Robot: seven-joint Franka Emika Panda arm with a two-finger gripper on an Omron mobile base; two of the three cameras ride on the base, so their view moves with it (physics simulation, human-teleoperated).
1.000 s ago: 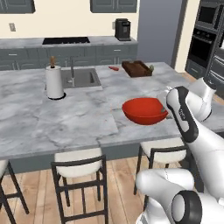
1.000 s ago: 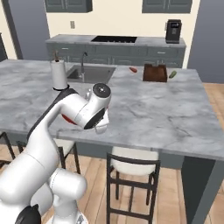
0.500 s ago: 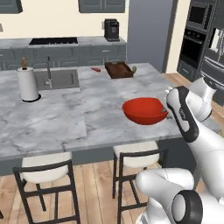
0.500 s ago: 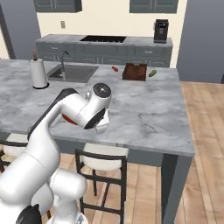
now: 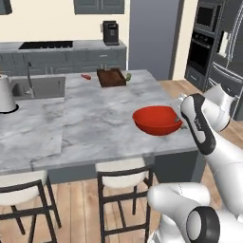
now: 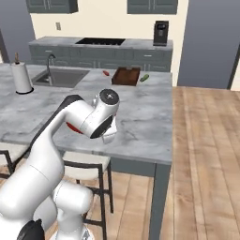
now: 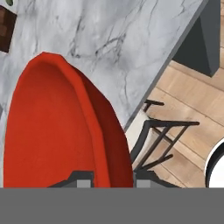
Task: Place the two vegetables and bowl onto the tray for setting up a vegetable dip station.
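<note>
Pincer [image 5: 179, 120] in the left base view sits at the right rim of the red bowl [image 5: 157, 120], pinching that rim, and the bowl hangs tilted above the near right part of the grey marble worktop [image 5: 90, 123]. Far across the worktop lies the dark brown tray [image 5: 111, 77], with the green cucumber [image 5: 127, 76] just beside its right edge and the orange-red carrot [image 5: 86, 76] a little to its left, both on the marble and not on the tray. A white paper-towel roll [image 5: 5, 94] stands at the left edge next to the sink [image 5: 39, 87]. From the right base view the arm's white body hides most of the bowl, of which a red sliver [image 6: 73, 127] shows under the forearm; the tray [image 6: 126, 75] rests near the far edge, the cucumber [image 6: 145, 78] to its right, the carrot [image 6: 106, 73] to its left, the paper-towel roll [image 6: 21, 78] by the sink [image 6: 63, 77]. Along the hand view the pincer [image 7: 107, 177] has its two dark tips pressed on either side of the bowl's [image 7: 57, 127] rim, one inside and one outside, and a corner of the tray [image 7: 6, 31] shows at the upper left over the marble.
</note>
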